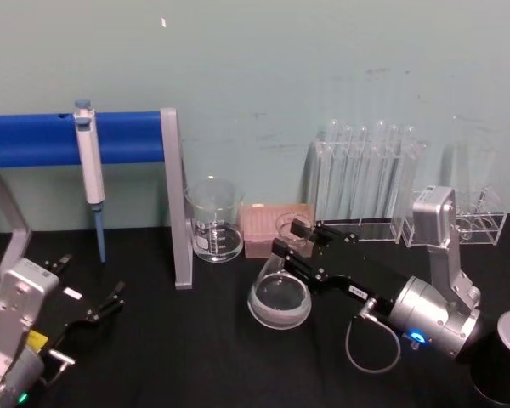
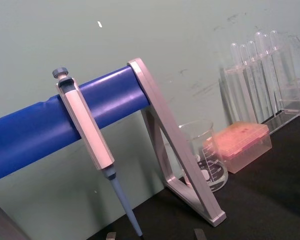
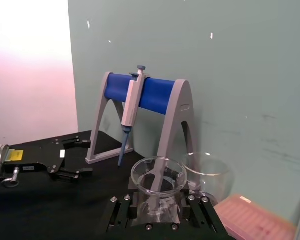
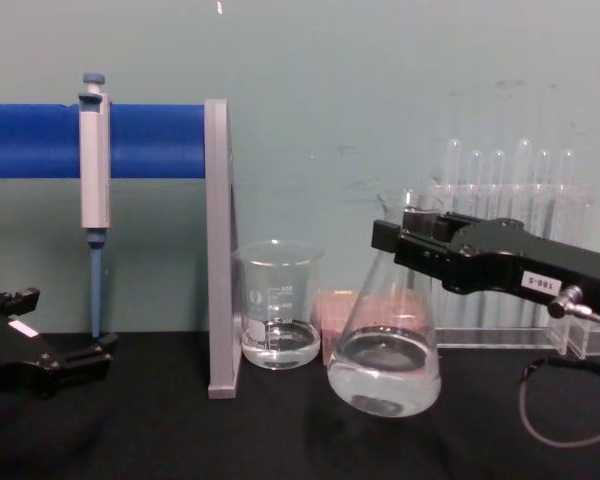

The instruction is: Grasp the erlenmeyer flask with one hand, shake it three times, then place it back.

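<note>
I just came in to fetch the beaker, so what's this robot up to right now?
The right gripper is shut on the neck of the erlenmeyer flask. The flask holds some clear liquid and is tilted, with its base at or just above the black table, a little to the right of the beaker. The left gripper rests open at the table's left side, holding nothing. The pipette hangs on its blue stand.

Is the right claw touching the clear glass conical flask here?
Touching. The chest view shows the right claw clamped on the neck of the clear glass conical flask, which is tilted; the right wrist view shows the neck between its fingers.
</note>
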### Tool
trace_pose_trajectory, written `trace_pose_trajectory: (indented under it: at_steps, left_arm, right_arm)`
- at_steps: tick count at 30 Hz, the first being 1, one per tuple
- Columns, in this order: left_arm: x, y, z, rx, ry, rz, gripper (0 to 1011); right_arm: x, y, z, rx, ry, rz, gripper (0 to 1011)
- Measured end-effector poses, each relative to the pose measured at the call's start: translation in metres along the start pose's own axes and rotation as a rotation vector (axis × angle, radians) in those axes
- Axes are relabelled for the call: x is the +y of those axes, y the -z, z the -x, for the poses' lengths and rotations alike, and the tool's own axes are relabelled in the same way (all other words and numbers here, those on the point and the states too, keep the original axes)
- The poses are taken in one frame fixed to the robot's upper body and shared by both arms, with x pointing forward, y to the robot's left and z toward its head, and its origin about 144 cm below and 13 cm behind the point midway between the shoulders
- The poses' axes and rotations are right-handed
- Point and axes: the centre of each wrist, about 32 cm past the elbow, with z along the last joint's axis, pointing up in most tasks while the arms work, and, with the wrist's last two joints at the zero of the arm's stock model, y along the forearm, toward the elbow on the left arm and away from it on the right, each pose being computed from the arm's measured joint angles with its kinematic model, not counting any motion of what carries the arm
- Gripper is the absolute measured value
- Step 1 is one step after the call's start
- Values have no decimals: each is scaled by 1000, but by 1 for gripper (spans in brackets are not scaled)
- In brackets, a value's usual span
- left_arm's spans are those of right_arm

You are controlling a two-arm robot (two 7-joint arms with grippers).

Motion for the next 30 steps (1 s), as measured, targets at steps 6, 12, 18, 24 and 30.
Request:
trace_pose_trajectory:
  at_steps: [6, 12, 18, 24, 30]
  left_arm:
    - [0, 0, 0, 0, 0, 0, 1001]
    - [0, 0, 0, 0, 0, 0, 1001]
    - [0, 0, 0, 0, 0, 0, 1001]
    - [0, 0, 0, 0, 0, 0, 1001]
    - [0, 0, 0, 0, 0, 0, 1001]
  right_arm:
    - [-1, -1, 1, -7, 6, 0, 450]
    - [-1, -2, 4, -14, 1, -1, 450]
    - [1, -2, 9, -19, -33, -1, 450]
    - [3, -2, 16, -21, -84, -1, 450]
    - [6, -3, 25, -18, -142, -6, 450]
